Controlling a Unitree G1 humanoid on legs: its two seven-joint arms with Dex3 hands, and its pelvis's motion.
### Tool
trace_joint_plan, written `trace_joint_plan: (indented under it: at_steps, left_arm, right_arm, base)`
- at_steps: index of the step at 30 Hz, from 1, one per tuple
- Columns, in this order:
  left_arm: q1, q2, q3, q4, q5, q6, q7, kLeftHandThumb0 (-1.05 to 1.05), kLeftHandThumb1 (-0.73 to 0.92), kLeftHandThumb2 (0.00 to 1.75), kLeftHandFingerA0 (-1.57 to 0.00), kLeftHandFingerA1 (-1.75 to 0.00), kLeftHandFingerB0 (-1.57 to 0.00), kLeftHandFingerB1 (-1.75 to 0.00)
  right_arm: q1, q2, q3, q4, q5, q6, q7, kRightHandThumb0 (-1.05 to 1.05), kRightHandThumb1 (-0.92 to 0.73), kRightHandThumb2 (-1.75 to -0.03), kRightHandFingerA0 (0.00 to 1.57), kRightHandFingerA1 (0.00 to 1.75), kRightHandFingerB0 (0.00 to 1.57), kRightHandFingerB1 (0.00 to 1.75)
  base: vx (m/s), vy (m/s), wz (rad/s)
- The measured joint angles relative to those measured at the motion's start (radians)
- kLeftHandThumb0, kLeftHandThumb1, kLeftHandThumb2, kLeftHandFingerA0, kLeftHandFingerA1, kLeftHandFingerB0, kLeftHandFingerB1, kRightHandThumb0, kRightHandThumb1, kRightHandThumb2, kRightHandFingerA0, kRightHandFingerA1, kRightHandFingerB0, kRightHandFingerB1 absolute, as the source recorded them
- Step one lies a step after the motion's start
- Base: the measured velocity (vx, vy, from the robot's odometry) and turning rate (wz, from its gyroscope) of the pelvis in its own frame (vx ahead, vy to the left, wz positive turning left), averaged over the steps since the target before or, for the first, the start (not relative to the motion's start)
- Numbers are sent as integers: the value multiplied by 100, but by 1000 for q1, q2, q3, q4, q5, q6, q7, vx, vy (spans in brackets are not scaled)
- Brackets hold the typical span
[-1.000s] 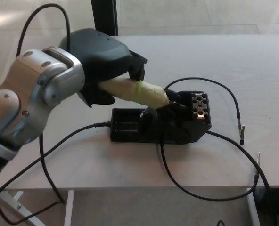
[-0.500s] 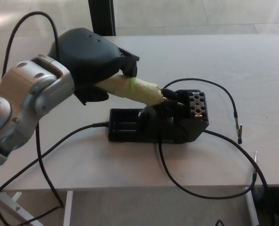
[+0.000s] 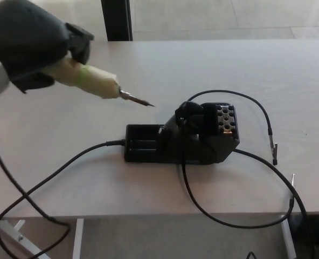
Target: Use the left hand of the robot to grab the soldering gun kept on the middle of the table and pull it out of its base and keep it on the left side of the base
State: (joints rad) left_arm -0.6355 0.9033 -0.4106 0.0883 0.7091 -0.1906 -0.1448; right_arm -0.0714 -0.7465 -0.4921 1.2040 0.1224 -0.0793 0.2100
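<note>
Here our left hand [image 3: 33, 46] grips the soldering gun [image 3: 92, 82] above-left of the base [image 3: 178, 141]; its trailing cable [image 3: 57, 172] may snag the base.

Looks like electronics lab/workshop: soldering base [image 3: 181, 141] w/ cables [image 3: 240, 218] on plain worktop [image 3: 202, 65], tiled floor [image 3: 202, 16].

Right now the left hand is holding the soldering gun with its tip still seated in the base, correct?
Not quite. The left hand does hold the soldering gun, but its tip is out of the base, in the air to the base's left. The head view shows it.
</note>
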Motion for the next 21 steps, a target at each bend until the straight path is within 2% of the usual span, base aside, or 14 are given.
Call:
trace_joint_plan:
  at_steps: [1, 6, 7, 8, 9, 10, 11, 12, 14, 15, 17, 18, 19, 21]
  left_arm:
    - [20, 21, 17, 3, 0, -12, 13, -21, 55, 83, -92, -145, -91, -108]
    - [136, 77, 88, 9, 8, -58, 76, -11, 58, 85, -91, -161, -75, -129]
    - [161, 77, 96, 10, 12, -62, 89, -13, 57, 82, -88, -170, -76, -142]
    - [183, 77, 105, 9, 15, -67, 101, -13, 61, 81, -85, -172, -74, -143]
    - [219, 77, 119, 6, 18, -72, 115, -13, 60, 82, -85, -166, -77, -136]
    - [257, 74, 134, 4, 19, -77, 128, -14, 59, 82, -84, -152, -79, -125]
    - [280, 69, 142, 4, 20, -80, 136, -14, 59, 82, -84, -152, -79, -125]
    - [303, 60, 149, 3, 21, -84, 145, -18, 67, 70, -84, -157, -78, -124]
    - [336, 37, 157, 3, 23, -90, 159, -15, 65, 75, -81, -165, -75, -133]
    - [349, 26, 157, 3, 24, -93, 164, -13, 63, 82, -83, -172, -72, -144]
    - [366, -8, 156, 6, 27, -95, 170, -13, 63, 82, -83, -172, -72, -144]
    - [369, -18, 156, 7, 26, -95, 170, -18, 50, 99, -115, -134, -92, -116]
    - [373, -35, 156, 8, 27, -98, 171, -13, 60, 84, -85, -172, -75, -144]
    - [373, -70, 151, 23, 32, -101, 177, -14, 65, 79, -82, -169, -73, -140]
  right_arm:
    - [-1, 0, 0, 0, 0, 0, -2, -44, -64, -58, 54, 69, 36, 37]
    - [-3, 0, -3, 0, 1, -1, -7, -45, -63, -59, 55, 70, 37, 37]
    - [-3, 0, -3, 0, 1, -1, -8, -47, -51, -86, 54, 73, 30, 50]
    - [-4, 0, -3, 0, 1, -2, -9, -44, -64, -58, 54, 70, 36, 38]
    - [-3, 0, -4, 0, 2, -3, -11, -44, -64, -58, 55, 70, 36, 38]
    - [-2, 0, -6, 0, 3, -5, -13, -48, -51, -85, 53, 71, 30, 50]
    - [-2, 0, -6, 0, 3, -6, -16, -48, -51, -85, 53, 71, 30, 50]
    - [-2, 0, -6, 0, 3, -6, -19, -43, -64, -58, 54, 69, 37, 38]
    - [-3, 0, -8, 0, 4, -6, -23, -47, -51, -85, 52, 69, 31, 51]
    - [-5, 0, -10, 0, 5, -6, -25, -44, -63, -59, 56, 64, 38, 38]
    - [-10, 0, -10, 1, 5, -6, -29, -44, -63, -59, 56, 64, 38, 38]
    - [-12, 0, -10, 1, 5, -6, -29, -44, -64, -59, 58, 64, 39, 38]
    - [-16, 0, -10, 0, 5, -6, -31, -48, -50, -85, 54, 69, 32, 51]
    - [-20, 0, -7, 1, 5, -6, -35, -48, -51, -87, 56, 72, 31, 51]
  base:
    - [0, 0, 0]
    - [0, 0, 0]
    - [0, 0, 0]
    - [0, 0, 0]
    - [0, 0, 0]
    - [0, 0, 0]
    - [0, 0, 0]
    - [0, 0, 0]
    - [0, 0, 0]
    - [0, 0, 0]
    - [0, 0, 0]
    - [0, 0, 0]
    - [0, 0, 0]
    - [0, 0, 0]
